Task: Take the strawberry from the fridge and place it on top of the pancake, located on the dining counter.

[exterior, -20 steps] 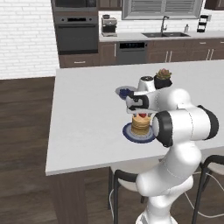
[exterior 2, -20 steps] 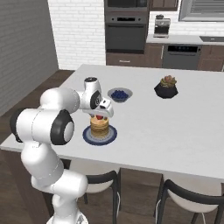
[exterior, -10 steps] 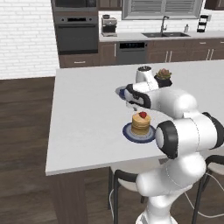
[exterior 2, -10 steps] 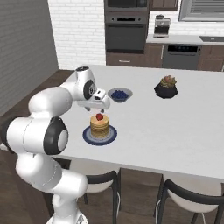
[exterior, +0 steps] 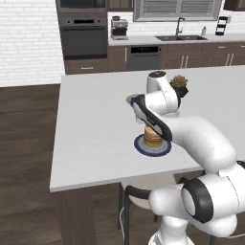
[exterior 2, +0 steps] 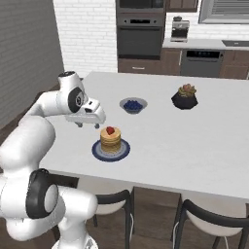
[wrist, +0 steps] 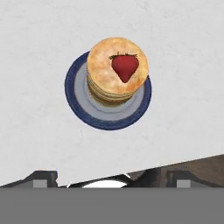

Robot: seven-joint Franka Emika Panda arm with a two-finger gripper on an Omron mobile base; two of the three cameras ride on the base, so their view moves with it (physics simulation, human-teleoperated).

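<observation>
Item one, the strawberry (wrist: 125,67): you are looking at it lying flat on the top pancake (wrist: 117,70), its point aimed toward the bottom of the hand view, its green cap toward the top; in the right base view it is showing as a small red spot (exterior 2: 110,130) crowning the stack (exterior 2: 111,140). Item two, the pancake stack: it is sitting a little off centre on a dark blue round plate (wrist: 83,111), and that plate is resting on the dining counter (exterior 2: 194,141), near the edge closest to you. Item three, the gripper (exterior 2: 85,125): it is hanging above the counter just beside the stack, on its left in the right base view, clear of the fruit and touching nothing; its two fingers are pointing downward with a gap between them, and they are holding nothing. In the left base view the arm is crossing in front of the stack (exterior: 152,138), so you are seeing only the lower pancakes and the plate's rim (exterior: 143,149) there. Item four, other goods on the counter: a small grey bowl of dark berries (exterior 2: 133,105) is standing beyond the plate, and a dark pot with a succulent plant (exterior 2: 185,97) is standing well apart to the right. Item five, seating: dark stools (exterior 2: 204,221) are tucked under the near edge.
</observation>
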